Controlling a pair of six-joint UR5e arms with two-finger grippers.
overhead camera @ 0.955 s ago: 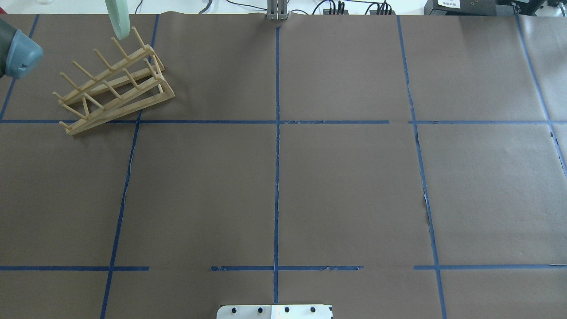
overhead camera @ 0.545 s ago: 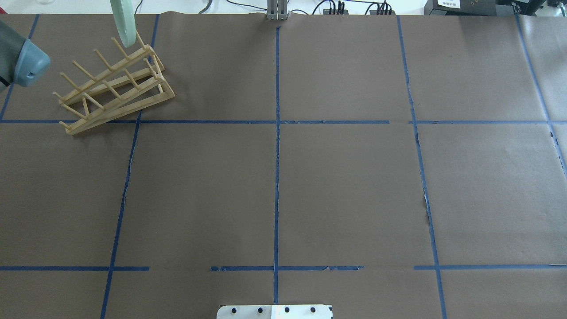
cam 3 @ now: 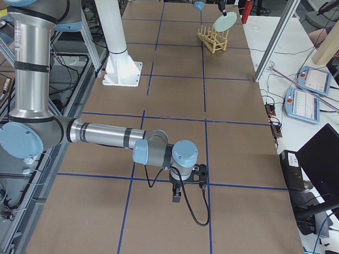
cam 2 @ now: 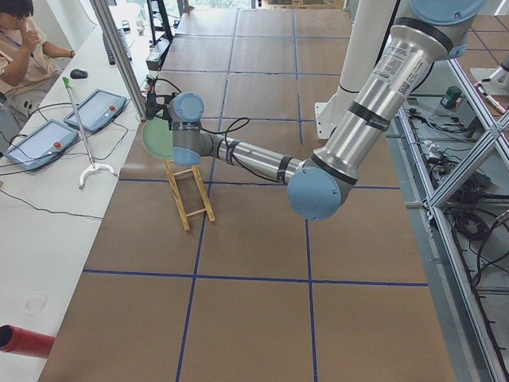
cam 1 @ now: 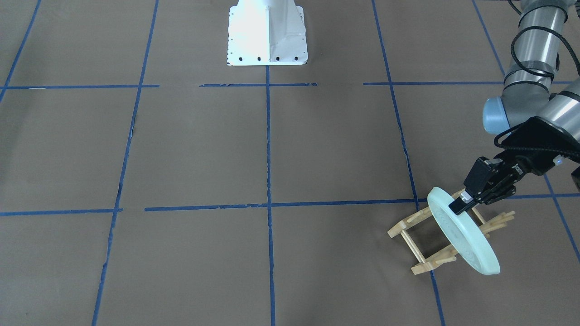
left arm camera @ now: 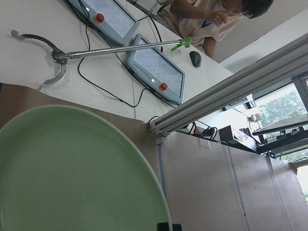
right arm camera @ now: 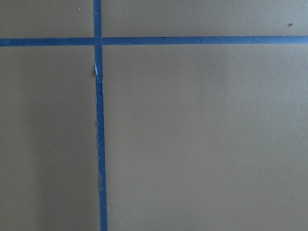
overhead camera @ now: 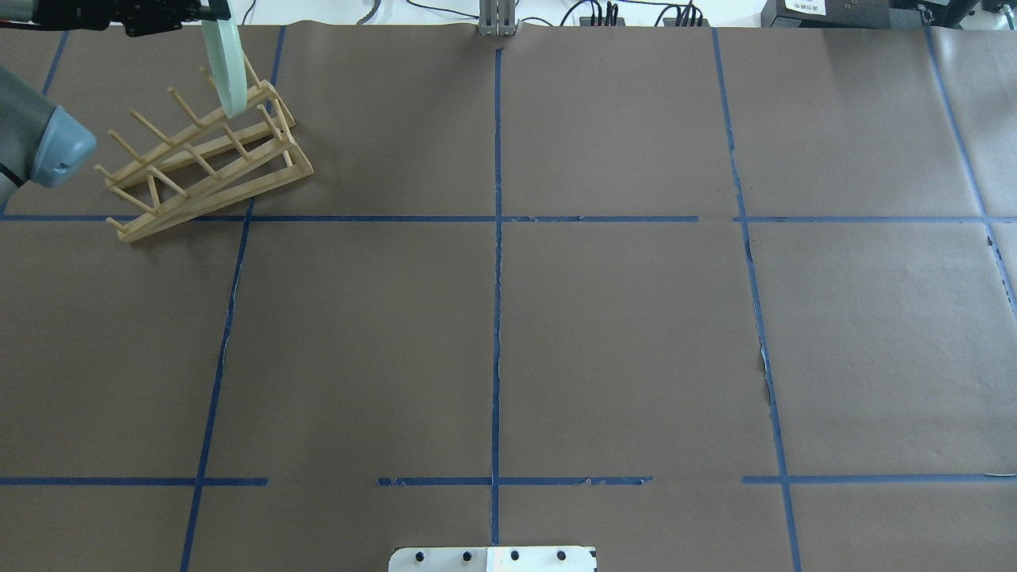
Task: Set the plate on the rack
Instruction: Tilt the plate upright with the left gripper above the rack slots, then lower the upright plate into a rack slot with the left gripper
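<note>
- The rack is set on the brown paper close to the far left corner of the bench, slanted to the edges, with its pegs pointed up.
- The plate is held on edge and tilted over the end of the rack nearest the far edge. Its lower rim is seen level with the peg tips there, and contact with them cannot be judged.
- The left gripper is clamped on the plate's upper rim. One finger is laid across the rim on the ringed face, and the other is hidden behind the plate. The plate is thus hung below and ahead of the fingers.
- In the left wrist view, the lower left is filled by the plate's green face.
- The right gripper is pointed down at bare paper near the right edge, well apart from the rack. It is seen only from the side, so its finger spread cannot be told.
- In the right wrist view, only paper crossed by blue tape is shown.
</note>
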